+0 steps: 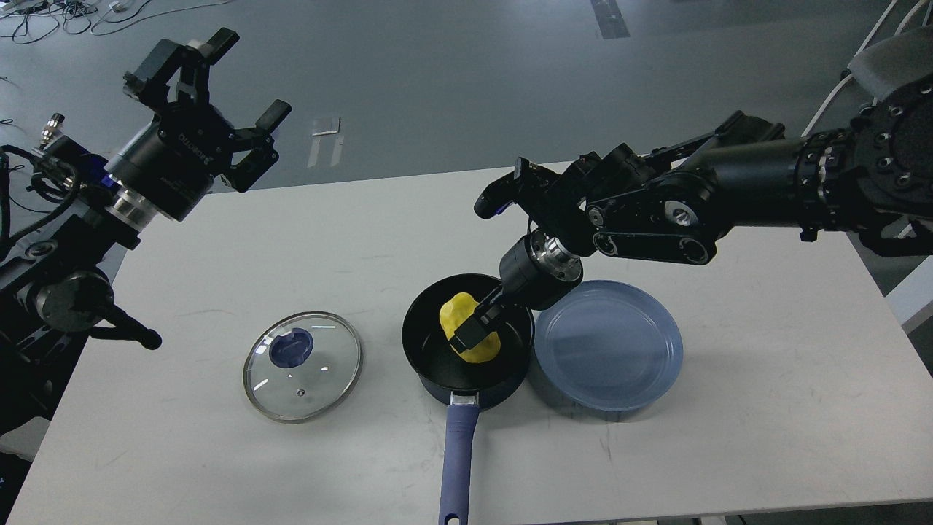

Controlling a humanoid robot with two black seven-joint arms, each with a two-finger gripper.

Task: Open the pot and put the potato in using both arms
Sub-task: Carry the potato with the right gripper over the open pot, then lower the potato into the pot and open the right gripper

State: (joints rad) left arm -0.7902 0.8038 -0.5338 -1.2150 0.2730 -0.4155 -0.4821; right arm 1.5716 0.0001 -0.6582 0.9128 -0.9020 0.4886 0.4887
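Already the potato (466, 328) sits down inside the pot (437, 364), with the right claw (477, 328) reaching in from above and from the far-right side, its black fingers (466, 337) closed across the yellow lump so that the potato shows on both sides of them. Whether the potato rests on the pot floor or hangs just above it cannot be told from this angle. The step in hand looks like the release, and doing it well means lowering until the potato bears on the bottom, opening the fingers only then, and withdrawing straight up along the wrist's own line so the fingers clear the pot wall directly behind them. Sideways motion would risk nudging the rim and shoving the pot toward the blue plate (619, 379), which lies just beside the pot, below and to the right of the claw. The pot's handle (459, 452) points toward the viewer, well away from the claw's path. Left of the claw, apart from the pot, the glass lid (302, 394) lies flat on the table (219, 248). Far off to the upper left, the left claw (233, 87) hangs spread wide and empty.
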